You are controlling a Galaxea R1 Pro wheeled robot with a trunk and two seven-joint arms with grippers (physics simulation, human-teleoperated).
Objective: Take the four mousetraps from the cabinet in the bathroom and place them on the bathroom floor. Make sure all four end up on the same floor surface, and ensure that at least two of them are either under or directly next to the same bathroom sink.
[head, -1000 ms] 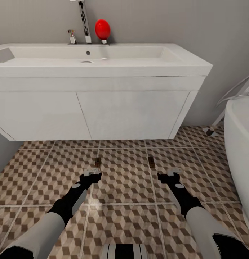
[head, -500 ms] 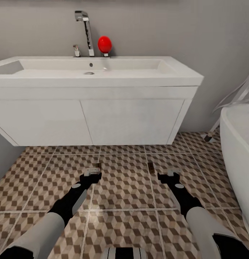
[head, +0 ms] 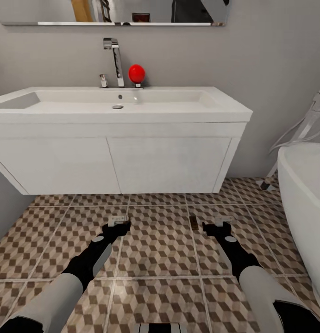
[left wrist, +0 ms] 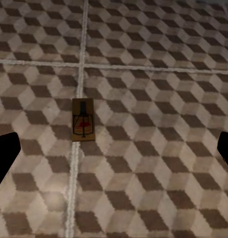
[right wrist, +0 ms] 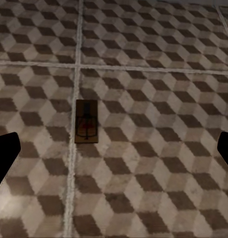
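Two mousetraps lie flat on the cube-patterned bathroom floor (head: 160,240) in front of the sink (head: 118,104). One mousetrap (head: 193,223) rests just left of my right gripper (head: 217,225); the right wrist view has this trap (right wrist: 86,121) below the open gripper (right wrist: 114,151), dark fingertips (right wrist: 5,153) wide apart. The other mousetrap (left wrist: 83,119) lies on a grout line under my left gripper (left wrist: 114,153), also open and empty. In the head view my left gripper (head: 117,223) hovers low over the tiles. The cabinet is in view.
A white vanity unit (head: 118,162) hangs under the sink, with floor showing beneath it. On the sink's back edge stand a chrome faucet (head: 114,55) and a red round object (head: 136,73). A white bathtub (head: 303,203) bounds the right side. A mirror (head: 113,11) hangs above.
The head camera has shifted: the sink sits lower and smaller in the picture and the mirror has come into view. The traps lie closer to the grippers in the picture. Both grippers stay open.
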